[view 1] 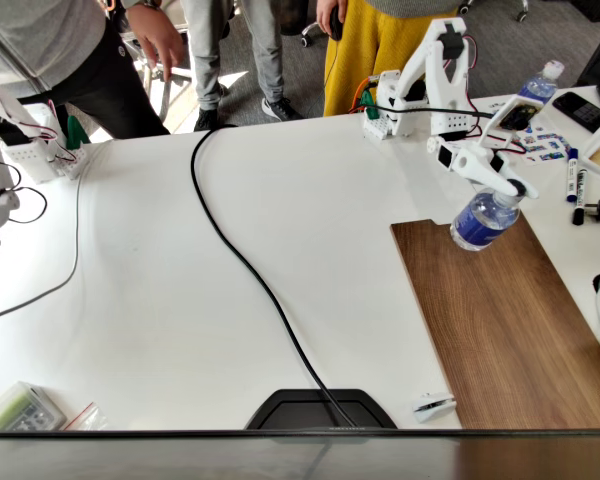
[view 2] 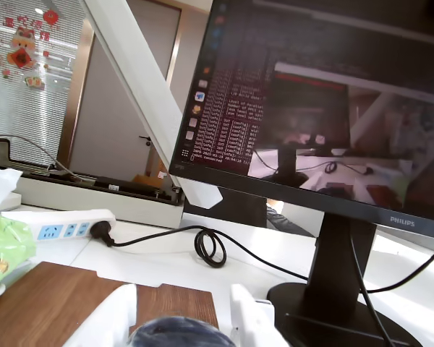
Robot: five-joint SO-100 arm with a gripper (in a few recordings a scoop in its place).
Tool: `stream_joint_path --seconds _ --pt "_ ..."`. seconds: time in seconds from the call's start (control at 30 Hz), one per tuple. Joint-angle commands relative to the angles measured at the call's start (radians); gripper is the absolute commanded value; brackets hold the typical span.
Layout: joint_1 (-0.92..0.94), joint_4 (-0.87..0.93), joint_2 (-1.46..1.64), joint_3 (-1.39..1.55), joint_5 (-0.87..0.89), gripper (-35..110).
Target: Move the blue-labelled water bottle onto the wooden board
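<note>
Lying at lower right of the fixed view, the wooden board (view 1: pixel 505 320) takes up the near table. Above its far edge hangs the blue-labelled water bottle (view 1: pixel 483 221), tilted, pinched near the cap by the gripper (view 1: pixel 507 189), fingers closed on it. Farther back, upper right, stands a white-capped bottle (view 1: pixel 539 84). Risk: released tilted, it may topple or roll off the edge.
</note>
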Motion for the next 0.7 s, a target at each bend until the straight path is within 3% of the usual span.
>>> stream_joint_path --seconds 0.0,0.33,0.67 --pt "0.012 -0.058 -0.020 -0.014 0.005 0" --pt "0.055 -0.052 -0.252 -0.267 -0.006 0" --pt "0.054 -0.052 -0.304 -0.321 -0.052 0"
